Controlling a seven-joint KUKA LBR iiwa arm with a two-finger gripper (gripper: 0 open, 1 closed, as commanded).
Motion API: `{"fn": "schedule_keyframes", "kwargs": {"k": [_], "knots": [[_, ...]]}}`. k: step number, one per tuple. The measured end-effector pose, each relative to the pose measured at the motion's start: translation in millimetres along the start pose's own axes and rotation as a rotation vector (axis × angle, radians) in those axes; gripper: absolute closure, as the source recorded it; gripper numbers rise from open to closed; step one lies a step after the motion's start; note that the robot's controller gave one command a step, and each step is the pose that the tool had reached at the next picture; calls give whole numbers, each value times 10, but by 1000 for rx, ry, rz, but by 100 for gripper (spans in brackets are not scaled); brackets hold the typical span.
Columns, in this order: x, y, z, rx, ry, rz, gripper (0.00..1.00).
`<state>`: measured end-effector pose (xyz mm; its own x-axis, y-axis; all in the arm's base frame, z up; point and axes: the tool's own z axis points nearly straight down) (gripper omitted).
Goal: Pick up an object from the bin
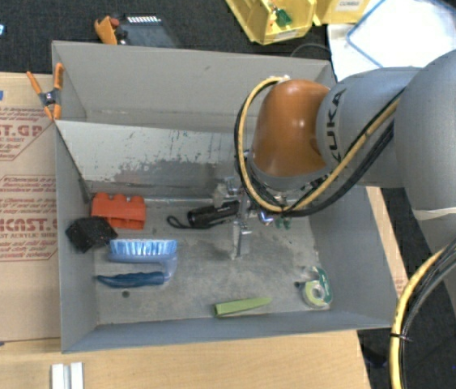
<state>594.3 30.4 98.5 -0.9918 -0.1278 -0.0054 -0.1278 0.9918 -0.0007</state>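
The tool (pixel 241 245) hangs over bare floor mid-way along the grey metal bin (pixel 74 217); I cannot tell whether it is released or clenched. A slim black plastic piece (pixel 210 215) lies just beside it, toward the view's left, its long axis running across.

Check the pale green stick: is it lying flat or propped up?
Lying flat. The pale green stick rests lengthwise on the bin floor near the front wall, touching nothing else.
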Motion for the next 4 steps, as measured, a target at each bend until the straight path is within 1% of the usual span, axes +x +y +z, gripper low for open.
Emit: {"fn": "schedule_keyframes", "kwargs": {"k": [1, 2, 3, 4], "knots": [[0, -34, 275, -1, -20, 58, 0], [-24, 184, 277, -1, -16, 10, 100], [-24, 184, 277, -1, -16, 10, 100], [2, 186, 123, -1, -8, 10, 100]]}}
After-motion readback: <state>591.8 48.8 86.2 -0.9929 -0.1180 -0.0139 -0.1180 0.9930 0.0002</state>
